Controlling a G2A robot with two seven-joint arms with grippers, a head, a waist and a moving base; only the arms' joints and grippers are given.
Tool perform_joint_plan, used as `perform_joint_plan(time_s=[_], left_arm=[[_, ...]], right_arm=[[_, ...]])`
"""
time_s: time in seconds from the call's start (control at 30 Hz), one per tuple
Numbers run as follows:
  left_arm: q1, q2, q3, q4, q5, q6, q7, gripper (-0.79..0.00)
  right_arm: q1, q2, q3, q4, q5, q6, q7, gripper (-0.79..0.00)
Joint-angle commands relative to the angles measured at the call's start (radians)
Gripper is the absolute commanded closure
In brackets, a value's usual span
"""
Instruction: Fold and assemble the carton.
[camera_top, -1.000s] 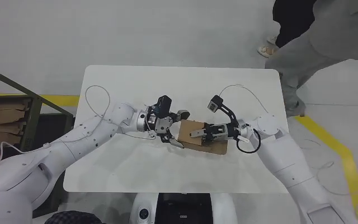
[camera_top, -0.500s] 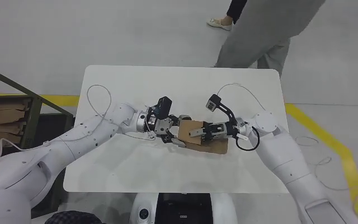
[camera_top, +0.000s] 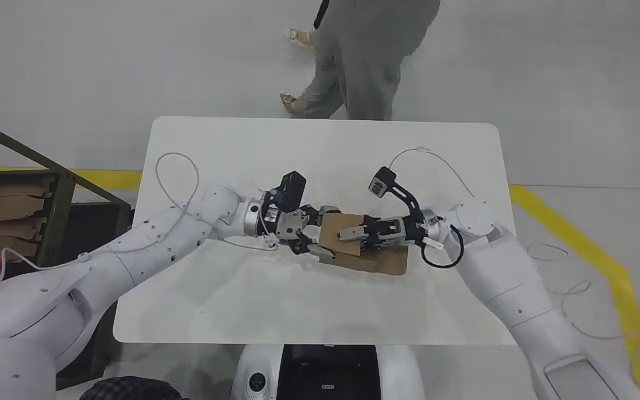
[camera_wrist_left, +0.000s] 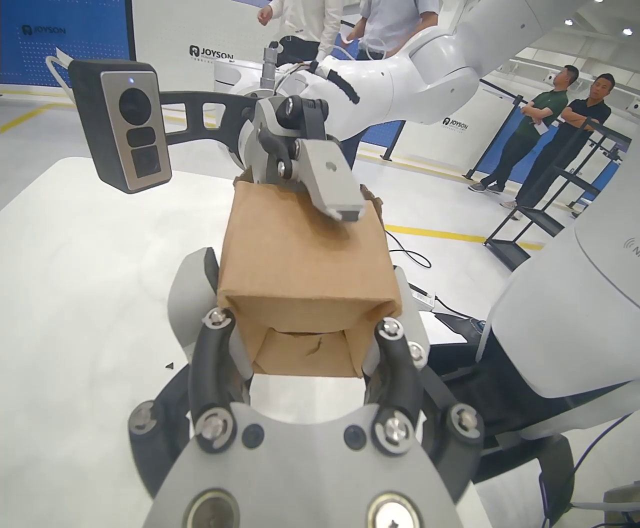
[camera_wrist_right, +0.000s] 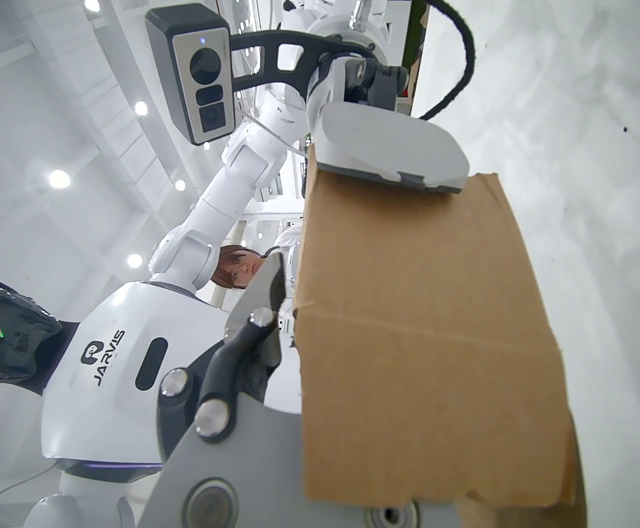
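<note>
The carton (camera_top: 385, 262) lies on its side in the middle of the top view, over the white table (camera_top: 450, 160), between the two arms. The left claw (camera_top: 320, 236) comes in from the left of the frame and pinches the carton's left end. In the left wrist view its fingers (camera_wrist_left: 186, 292) press on the two outer side walls, at the lower middle of the frame. That hold probably squares the tube and stops it sliding while the far end is worked.

The right claw (camera_top: 349, 238) comes in from the right and lies on the carton's upper face. I cannot tell whether it is clamped on the cardboard or merely resting there. It looks placed to steady that face.

The carton's left end has its flaps folded inward. Only bare cardboard shows there, with a narrow slit where the flaps meet.
</note>
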Motion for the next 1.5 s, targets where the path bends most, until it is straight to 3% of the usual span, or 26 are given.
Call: perform_joint_plan(time_s=[0.0, 0.67, 0.73, 0.8, 0.87, 1.0, 1.03, 1.1, 1.2, 1.47], left_arm=[[0.001, 0.000, 0.000, 0.003, -0.005, 0.000, 0.001, -0.514], [0.018, 0.014, -0.017, 0.042, -0.001, 0.000, 0.047, -0.443], [0.022, 0.017, -0.023, 0.044, -0.002, 0.000, 0.055, -0.431], [0.026, 0.020, -0.030, 0.044, 0.000, 0.000, 0.062, -0.431], [0.030, 0.023, -0.037, 0.044, 0.004, 0.000, 0.067, -0.434], [0.037, 0.026, -0.049, 0.041, 0.010, 0.000, 0.067, -0.449], [0.039, 0.026, -0.051, 0.041, 0.010, 0.000, 0.065, -0.453], [0.043, 0.026, -0.057, 0.041, 0.009, 0.000, 0.060, -0.456], [0.046, 0.026, -0.066, 0.041, 0.008, 0.000, 0.050, -0.459], [0.062, 0.026, -0.092, 0.034, 0.007, 0.000, 0.037, -0.453]], right_arm=[[-0.001, 0.001, 0.004, 0.001, 0.002, 0.001, 0.000, -0.760], [-0.079, 0.046, 0.157, -0.068, -0.036, 0.027, -0.028, -0.717], [-0.097, 0.055, 0.187, -0.083, -0.038, 0.032, -0.037, -0.646], [-0.117, 0.062, 0.215, -0.102, -0.045, 0.036, -0.051, -0.526], [-0.137, 0.070, 0.240, -0.122, -0.065, 0.044, -0.079, -0.489], [-0.178, 0.081, 0.271, -0.184, -0.133, 0.076, -0.151, -0.305], [-0.187, 0.084, 0.274, -0.202, -0.158, 0.085, -0.170, -0.228], [-0.206, 0.087, 0.274, -0.242, -0.200, 0.107, -0.201, -0.185], [-0.228, 0.090, 0.277, -0.294, -0.228, 0.125, -0.236, 0.000], [-0.270, 0.100, 0.332, -0.335, -0.252, 0.140, -0.339, 0.000]])
